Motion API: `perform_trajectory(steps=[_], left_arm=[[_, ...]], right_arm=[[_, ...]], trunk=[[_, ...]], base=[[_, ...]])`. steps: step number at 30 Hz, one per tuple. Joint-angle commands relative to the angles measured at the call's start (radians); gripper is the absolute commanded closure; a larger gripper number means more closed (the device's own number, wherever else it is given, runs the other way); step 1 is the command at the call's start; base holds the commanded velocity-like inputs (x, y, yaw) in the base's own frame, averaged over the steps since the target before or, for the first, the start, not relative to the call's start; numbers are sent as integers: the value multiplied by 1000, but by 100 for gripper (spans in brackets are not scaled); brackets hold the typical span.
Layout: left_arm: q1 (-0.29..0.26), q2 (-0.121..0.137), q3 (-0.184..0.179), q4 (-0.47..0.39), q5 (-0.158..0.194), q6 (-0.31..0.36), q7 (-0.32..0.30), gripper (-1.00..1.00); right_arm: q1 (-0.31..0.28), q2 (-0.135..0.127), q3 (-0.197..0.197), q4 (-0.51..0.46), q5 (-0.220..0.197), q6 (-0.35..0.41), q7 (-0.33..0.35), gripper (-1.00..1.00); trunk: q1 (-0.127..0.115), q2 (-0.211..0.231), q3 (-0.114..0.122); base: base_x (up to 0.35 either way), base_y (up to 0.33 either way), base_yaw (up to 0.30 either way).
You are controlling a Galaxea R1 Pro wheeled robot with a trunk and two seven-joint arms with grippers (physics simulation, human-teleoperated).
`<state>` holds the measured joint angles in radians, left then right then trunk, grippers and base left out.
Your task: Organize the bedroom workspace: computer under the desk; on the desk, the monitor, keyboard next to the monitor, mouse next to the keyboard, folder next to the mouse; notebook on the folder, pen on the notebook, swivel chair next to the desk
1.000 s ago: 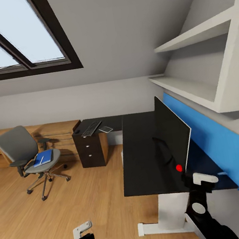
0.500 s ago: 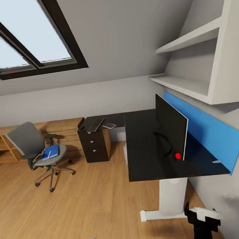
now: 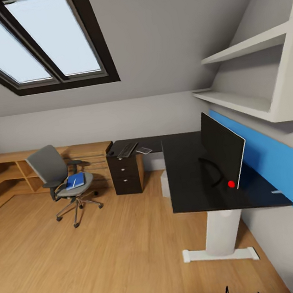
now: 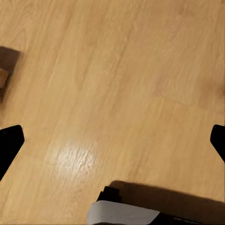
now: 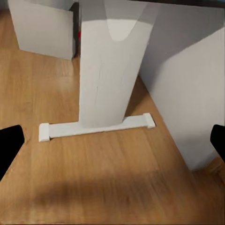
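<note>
1. You had the desk ahead on the right, its glossy black top running along the blue back panel, with a white pedestal leg under its near end.
2. You could see the monitor standing upright on the desk, just in front of the blue panel, with a red dot at its near lower corner.
3. You had the keyboard lying on the far left wing of the desk, above the black drawers.
4. You had the swivel chair well apart from the desk, on the wooden floor to the left, with the folder flat on its seat.
5. Your left claw was spread wide over bare floor.
6. Your right claw was spread too, near the foot of the pedestal.
</note>
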<state>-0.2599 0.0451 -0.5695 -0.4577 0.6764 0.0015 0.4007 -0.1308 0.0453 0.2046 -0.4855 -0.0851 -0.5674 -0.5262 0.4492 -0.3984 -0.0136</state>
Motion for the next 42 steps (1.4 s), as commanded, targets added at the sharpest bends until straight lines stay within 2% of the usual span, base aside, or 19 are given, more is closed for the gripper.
perform_trajectory(steps=[1, 3, 5, 7, 10, 23, 26, 30, 32, 36, 37, 42], left_arm=[[-1, 0, -9, 6, 8, -17, 6, -100], [-1, -9, -11, 37, 9, -46, 6, -100], [-1, -16, -11, 49, 8, -50, 6, -100], [-1, -38, -11, 70, 4, -56, 6, -100], [-1, -47, -12, 77, 2, -57, 6, -100], [-1, -51, -11, 81, 1, -61, 6, -100], [-1, -51, -10, 81, 1, -92, 6, -100], [-1, -51, -10, 88, 4, -169, 6, -100], [-1, -58, -10, 97, 4, -199, 6, -100], [-1, -64, -10, 104, 5, -207, 6, -100], [-1, -73, -10, 112, 5, -210, 6, -100], [-1, -78, -10, 114, 5, -208, 5, -100]], right_arm=[[-1, 0, 8, 9, -9, -10, 4, -100], [-1, 12, 7, 22, -10, -18, 17, -100], [-1, 17, 7, 26, -9, -19, 19, -100], [-1, 24, 7, 36, -9, -20, 21, -100], [-1, 26, 7, 40, -10, -20, 21, -100], [-1, 27, 7, 43, -7, -22, 23, -100], [-1, 27, 8, 46, -2, -23, 27, -100], [-1, 26, 9, 55, 2, -23, 50, -100], [-1, 25, 10, 70, 4, -23, 89, -100], [-1, 27, 10, 75, 5, -23, 106, -100], [-1, 28, 10, 77, 5, -23, 114, -100], [-1, 28, 10, 77, 3, -23, 135, -100]], trunk=[[1, -2, -1], [1, -2, -1], [1, -2, -1], [1, -2, -2], [1, -2, -3], [1, -2, -12], [1, -2, -12], [1, -2, -12], [1, -2, -12], [1, -2, -12], [1, -2, -12], [1, -2, -12]], base=[[157, 307, 250], [211, 284, 267], [224, 278, 271], [234, 273, 274], [239, 271, 274], [242, 270, 202], [243, 269, 29], [247, 262, 9], [251, 258, 2], [251, 257, 1], [256, 250, 0], [281, 215, -4]])
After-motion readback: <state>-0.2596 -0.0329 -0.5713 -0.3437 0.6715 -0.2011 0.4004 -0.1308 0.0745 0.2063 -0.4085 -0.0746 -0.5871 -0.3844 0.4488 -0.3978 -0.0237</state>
